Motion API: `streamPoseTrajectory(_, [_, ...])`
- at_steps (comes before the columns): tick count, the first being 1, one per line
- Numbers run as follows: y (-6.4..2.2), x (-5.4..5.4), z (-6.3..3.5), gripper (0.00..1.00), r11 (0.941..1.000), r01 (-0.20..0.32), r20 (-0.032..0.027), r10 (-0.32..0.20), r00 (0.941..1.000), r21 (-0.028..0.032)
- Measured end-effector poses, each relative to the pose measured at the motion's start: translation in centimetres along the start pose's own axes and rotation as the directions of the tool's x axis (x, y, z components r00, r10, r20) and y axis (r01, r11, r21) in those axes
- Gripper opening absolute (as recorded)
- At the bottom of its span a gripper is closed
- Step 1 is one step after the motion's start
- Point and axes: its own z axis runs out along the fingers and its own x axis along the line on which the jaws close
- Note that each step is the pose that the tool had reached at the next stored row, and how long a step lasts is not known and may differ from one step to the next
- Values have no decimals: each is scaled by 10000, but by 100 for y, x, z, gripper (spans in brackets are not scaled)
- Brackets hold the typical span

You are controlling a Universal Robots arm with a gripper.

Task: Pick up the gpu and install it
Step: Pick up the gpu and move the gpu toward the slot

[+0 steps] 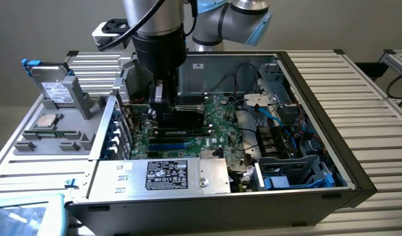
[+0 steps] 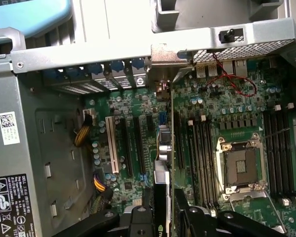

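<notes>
The gpu (image 2: 163, 148) is seen edge-on in the wrist view, a thin card with a green board edge and a metal bracket end reaching toward the case's rear slot openings. My gripper (image 2: 163, 219) is shut on it, black fingers (image 2: 140, 217) on either side. The card stands upright over the motherboard (image 2: 207, 103), between the black expansion slots (image 2: 123, 143) and the memory slots. In the exterior view the gripper (image 1: 163, 109) reaches down inside the open computer case, and the gpu (image 1: 187, 115) shows as a black block just above the motherboard (image 1: 220, 120).
The power supply (image 1: 168, 174) fills the near side of the case. A CPU socket (image 2: 240, 165) lies beside the memory slots. Blue and black cables and a drive cage (image 1: 299, 172) crowd the exterior view's right. A grey holder with a hard drive (image 1: 56, 91) stands outside on the left.
</notes>
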Motion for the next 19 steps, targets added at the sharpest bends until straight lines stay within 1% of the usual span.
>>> streamPoseTrajectory(1, [0, 0, 1, 27, 10000, 1, -22, -1, 10000, -9])
streamPoseTrajectory(3, [0, 0, 6, 27, 10000, 24, -27, -24, 10000, -51])
streamPoseTrajectory(5, [3, -14, 27, 27, 9999, 87, -27, -88, 10000, -70])
streamPoseTrajectory(7, [3, -20, 39, 27, 9998, 188, -22, -189, 9998, -82])
streamPoseTrajectory(11, [5, -21, 51, 27, 9997, 222, -23, -222, 9998, -92])
streamPoseTrajectory(16, [8, -19, 135, 27, 9995, 300, -9, -300, 9996, -108])
streamPoseTrajectory(19, [9, -18, 175, 27, 9994, 324, 13, -324, 9995, -141])
